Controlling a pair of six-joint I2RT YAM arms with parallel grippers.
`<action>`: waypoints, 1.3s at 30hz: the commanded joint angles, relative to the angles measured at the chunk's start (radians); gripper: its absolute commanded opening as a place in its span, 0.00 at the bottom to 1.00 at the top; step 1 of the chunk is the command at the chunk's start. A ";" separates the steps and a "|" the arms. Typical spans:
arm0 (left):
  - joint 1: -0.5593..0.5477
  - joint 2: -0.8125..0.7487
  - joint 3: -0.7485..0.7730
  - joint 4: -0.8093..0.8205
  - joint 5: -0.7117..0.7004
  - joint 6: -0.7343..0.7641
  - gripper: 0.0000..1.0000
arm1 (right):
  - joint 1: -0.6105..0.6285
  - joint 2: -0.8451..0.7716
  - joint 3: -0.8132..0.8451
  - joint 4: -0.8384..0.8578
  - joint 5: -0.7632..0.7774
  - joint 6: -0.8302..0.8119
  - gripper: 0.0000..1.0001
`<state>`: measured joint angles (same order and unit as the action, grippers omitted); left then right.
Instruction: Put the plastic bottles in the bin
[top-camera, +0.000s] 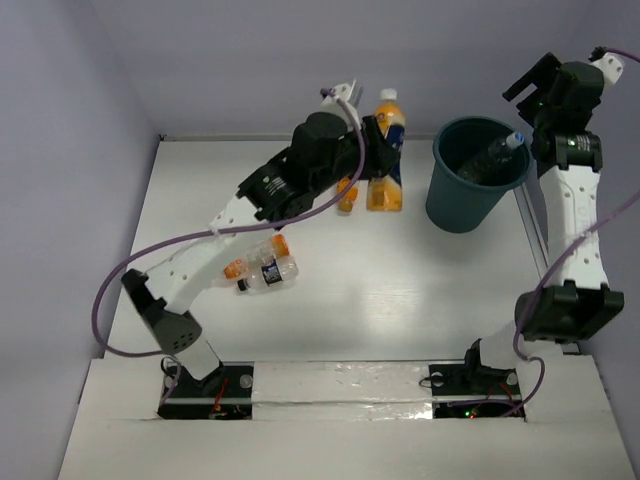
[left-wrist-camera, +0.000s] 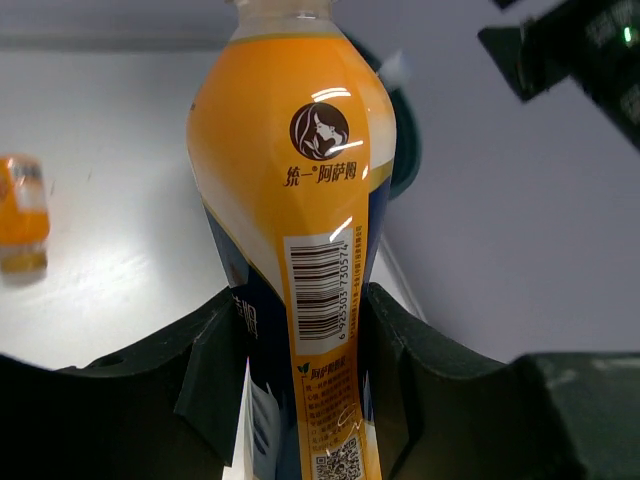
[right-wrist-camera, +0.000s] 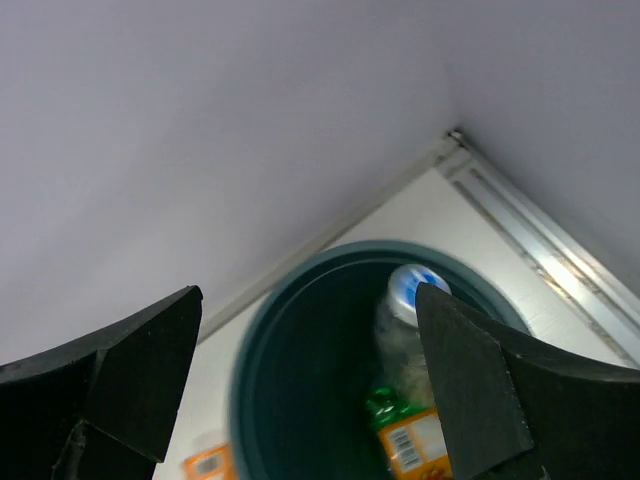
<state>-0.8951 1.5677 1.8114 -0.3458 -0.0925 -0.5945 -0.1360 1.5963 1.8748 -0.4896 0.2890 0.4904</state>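
At 12 o'clock on the surface, left claw: closed narrow on the orange bottle, one finger on each side of its labelled lower body.
Orange bottle, attitude: upright, with the pale cap uppermost; the label was part orange with a barcode and part dark blue.
Orange bottle, location: outside the bin, at its 9 o'clock and near it.
Small orange bottle: on its side on the surface at 7 o'clock of the held bottle, just beside it.
Lying bottles: on their sides at 9 o'clock of the surface centre, under the left forearm. One was clear with a dark label and at least one had an orange cap; the exact count could not be told.
Bin, location: upright at 2 o'clock of the surface centre, near the right rail.
Bin, contents: a clear bottle with a blue cap leaned against the wall, with a green bottle and an orange barcode label below it.
Right claw: spread wide, nothing between the fingers, positioned above the bin mouth.
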 joint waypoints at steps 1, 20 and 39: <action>0.002 0.126 0.201 -0.019 0.010 0.079 0.35 | 0.006 -0.220 -0.026 0.059 -0.102 0.031 0.91; -0.007 0.710 0.719 0.694 -0.137 -0.183 0.35 | 0.141 -0.949 -0.562 -0.102 -0.235 0.137 0.00; -0.027 0.924 0.786 0.900 -0.156 -0.016 0.99 | 0.150 -1.009 -0.560 -0.294 -0.428 0.123 0.00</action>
<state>-0.9070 2.5721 2.5591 0.4644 -0.2916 -0.7059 0.0082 0.5770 1.3258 -0.7868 -0.0780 0.6334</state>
